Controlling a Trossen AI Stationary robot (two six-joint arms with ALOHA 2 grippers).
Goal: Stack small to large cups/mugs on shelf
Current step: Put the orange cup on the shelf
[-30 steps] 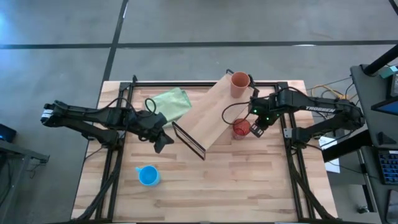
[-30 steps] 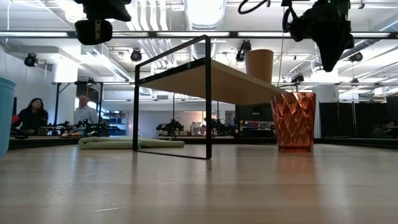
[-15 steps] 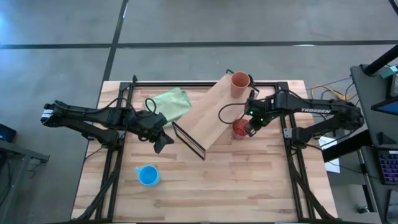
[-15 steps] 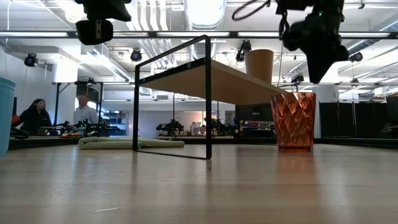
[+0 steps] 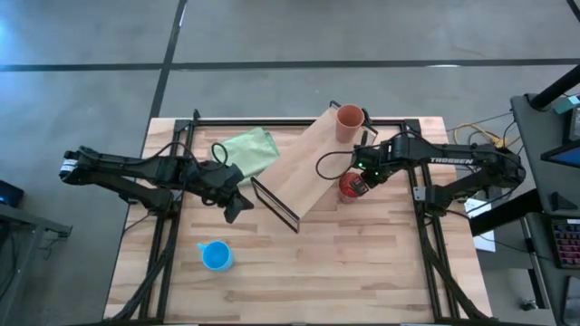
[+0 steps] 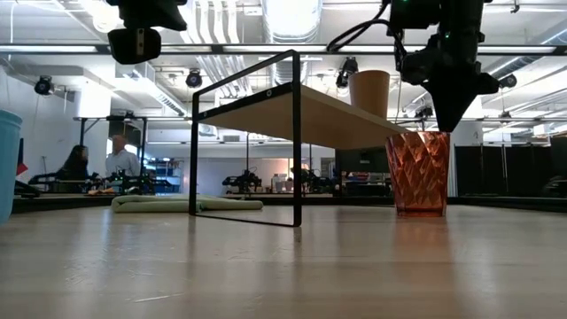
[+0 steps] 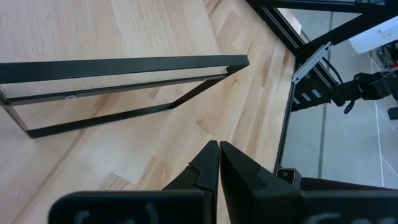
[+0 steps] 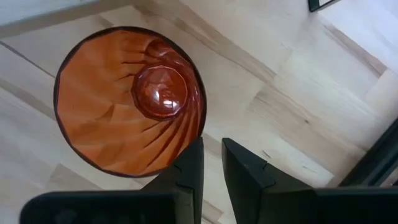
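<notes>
The translucent red tumbler (image 5: 348, 189) (image 6: 416, 173) (image 8: 130, 102) stands upright on the table beside the shelf's right end. My right gripper (image 5: 360, 183) (image 6: 450, 124) (image 8: 211, 146) points down just over the right side of its rim, fingers a narrow gap apart; no touch shows. The orange-brown cup (image 5: 350, 120) (image 6: 369, 93) stands on the far end of the light-wood shelf (image 5: 308, 167) (image 6: 301, 111). The blue cup (image 5: 216, 255) (image 6: 4, 164) stands on the table near the left front. My left gripper (image 5: 236, 210) (image 7: 218, 146) hovers shut left of the shelf.
A pale green cloth (image 5: 249, 148) (image 6: 186, 203) lies on the table behind the shelf's left end. The shelf's black wire leg frame (image 7: 124, 65) stands just ahead of my left gripper. Bare wood lies along the near side of the table (image 5: 308, 281). People sit in the room beyond.
My right gripper has moved toward the table's left and come down, from up beside the tumbler to just over the right side of its rim. The tumbler and the other cups have stayed where they were.
</notes>
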